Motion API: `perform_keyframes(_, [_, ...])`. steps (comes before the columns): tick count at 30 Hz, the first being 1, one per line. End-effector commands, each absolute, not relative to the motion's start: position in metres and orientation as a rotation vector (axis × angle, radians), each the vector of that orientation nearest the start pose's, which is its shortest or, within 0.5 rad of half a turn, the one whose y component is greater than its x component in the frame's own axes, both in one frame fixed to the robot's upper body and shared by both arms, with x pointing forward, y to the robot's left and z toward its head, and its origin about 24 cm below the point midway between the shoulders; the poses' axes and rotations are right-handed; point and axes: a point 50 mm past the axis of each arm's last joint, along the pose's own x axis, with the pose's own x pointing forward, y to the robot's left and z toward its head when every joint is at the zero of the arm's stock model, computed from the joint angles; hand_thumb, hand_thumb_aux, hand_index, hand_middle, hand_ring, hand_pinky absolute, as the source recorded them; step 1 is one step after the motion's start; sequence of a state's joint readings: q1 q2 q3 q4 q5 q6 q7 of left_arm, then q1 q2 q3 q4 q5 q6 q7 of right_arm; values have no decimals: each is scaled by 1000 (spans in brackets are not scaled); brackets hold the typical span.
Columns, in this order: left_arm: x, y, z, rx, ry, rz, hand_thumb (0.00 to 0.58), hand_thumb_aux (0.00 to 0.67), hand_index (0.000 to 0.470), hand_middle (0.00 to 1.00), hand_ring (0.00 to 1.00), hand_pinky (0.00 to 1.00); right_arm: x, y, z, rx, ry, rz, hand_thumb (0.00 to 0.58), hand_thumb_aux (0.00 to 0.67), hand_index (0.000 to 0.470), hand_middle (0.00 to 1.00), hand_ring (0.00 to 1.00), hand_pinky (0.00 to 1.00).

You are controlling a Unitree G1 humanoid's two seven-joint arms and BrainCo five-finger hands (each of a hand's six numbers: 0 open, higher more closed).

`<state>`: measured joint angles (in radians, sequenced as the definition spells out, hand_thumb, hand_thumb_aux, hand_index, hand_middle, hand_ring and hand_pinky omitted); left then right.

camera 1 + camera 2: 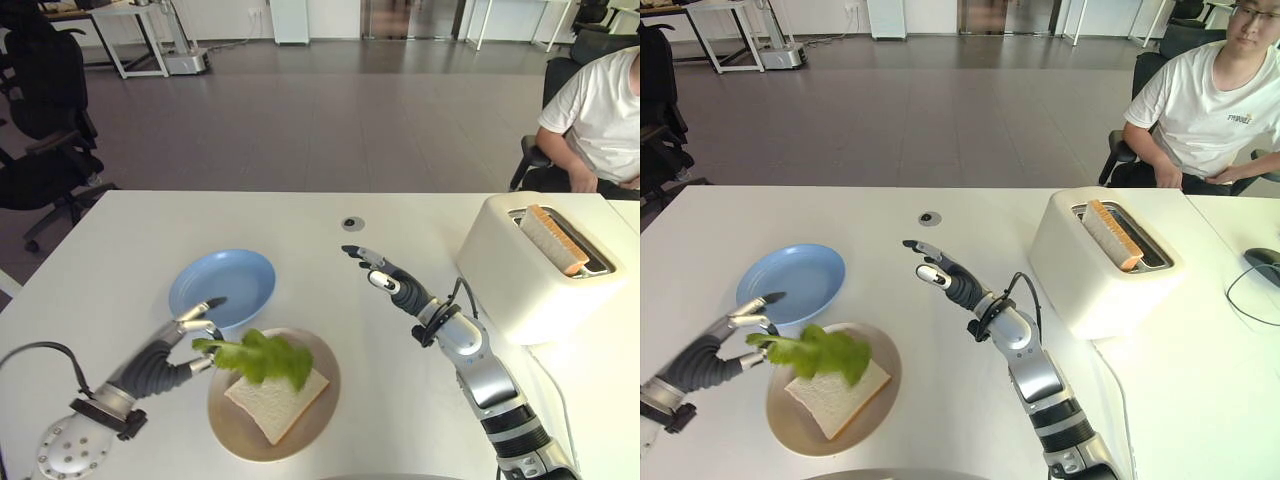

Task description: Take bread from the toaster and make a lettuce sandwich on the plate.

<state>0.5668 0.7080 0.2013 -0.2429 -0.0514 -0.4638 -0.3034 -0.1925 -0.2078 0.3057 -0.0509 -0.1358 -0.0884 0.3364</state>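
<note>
Bearing toaster (510, 285), white table (250, 215), grey floor (320, 110) behind

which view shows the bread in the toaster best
The right eye view. The bread stands in the toaster slot well inside the picture, with the whole toaster around it. The left eye view shows the same slice, but close to the picture's right edge.

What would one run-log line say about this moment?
left hand holding lettuce over bread on tan plate | right hand open | toaster: one slice inside
</note>
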Motion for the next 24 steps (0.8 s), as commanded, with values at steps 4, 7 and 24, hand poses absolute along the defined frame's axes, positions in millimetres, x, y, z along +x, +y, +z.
perform_keyframes(4, [133, 235, 68, 613, 2, -481, 580, 670, 470, 0, 0, 0, 272, -83, 89, -409, -250, 686, 0, 0, 0, 0, 0, 0])
perform_keyframes(7, [133, 241, 63, 638, 38, -462, 580, 670, 470, 0, 0, 0, 272, -83, 88, -407, -250, 684, 0, 0, 0, 0, 0, 0])
perform_keyframes(24, [126, 270, 53, 735, 105, -381, 0, 0, 0, 0, 0, 0, 269, -85, 88, -406, -244, 717, 0, 0, 0, 0, 0, 0])
